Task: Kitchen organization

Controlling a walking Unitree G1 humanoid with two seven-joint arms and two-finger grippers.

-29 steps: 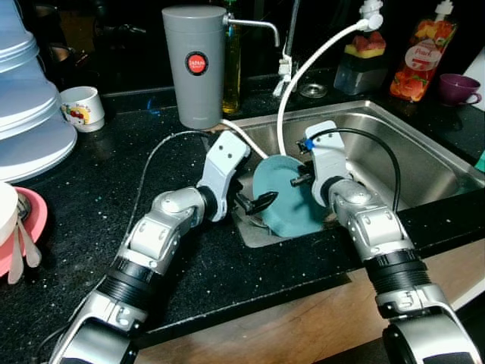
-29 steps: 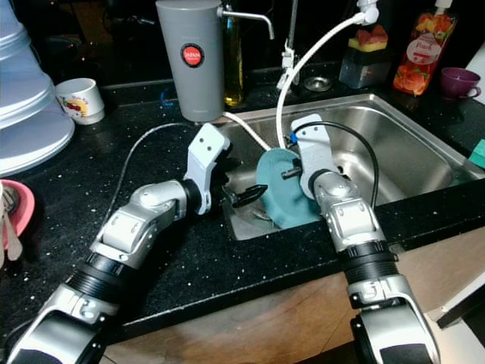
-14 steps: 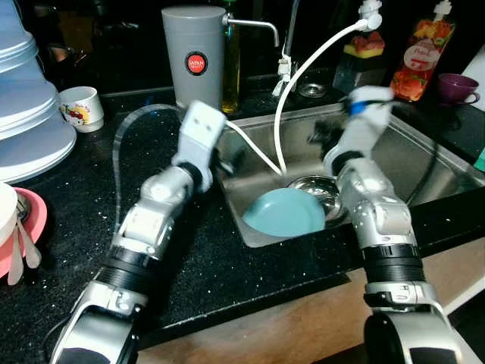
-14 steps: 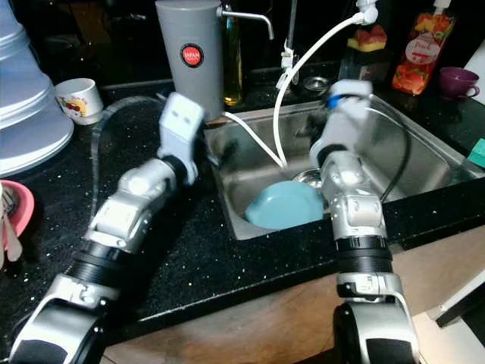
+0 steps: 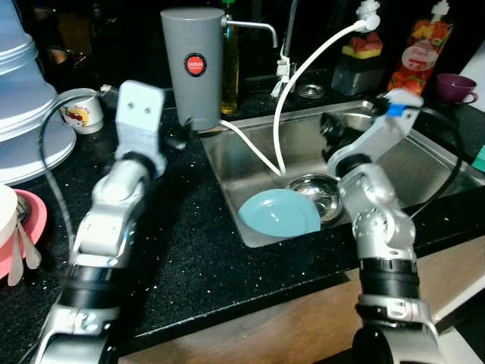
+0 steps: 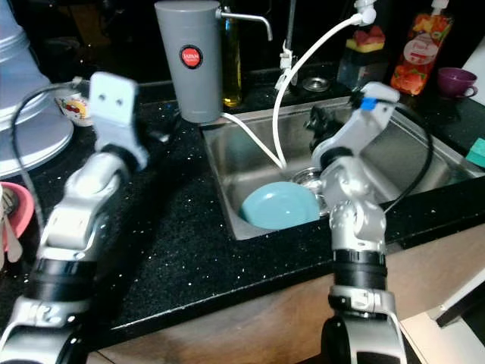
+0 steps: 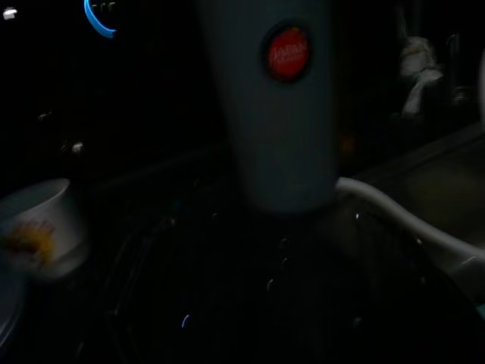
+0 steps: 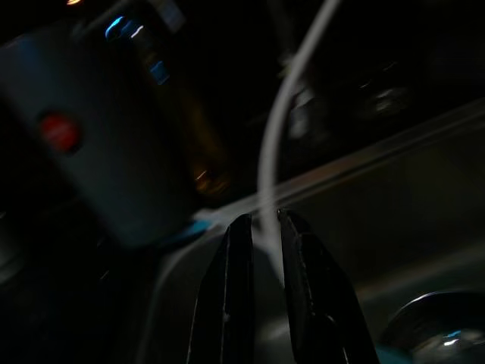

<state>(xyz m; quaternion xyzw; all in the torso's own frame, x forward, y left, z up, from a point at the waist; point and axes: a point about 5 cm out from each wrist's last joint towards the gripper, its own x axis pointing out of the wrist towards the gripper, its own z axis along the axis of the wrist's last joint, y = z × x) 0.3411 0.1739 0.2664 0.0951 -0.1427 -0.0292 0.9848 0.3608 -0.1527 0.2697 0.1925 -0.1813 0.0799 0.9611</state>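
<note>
One teal plate lying flat in sink, near-left corner, touching steel bowl beside it. Right hand raised above sink, fingers nearly closed, holding nothing. Left hand over black bench left of sink, facing grey canister; finger state cannot tell.

Plate in sink, canister behind-left, cup far left

black speckled countertop, grey canister and printed mug standing on it, pink plate at its left edge
</note>
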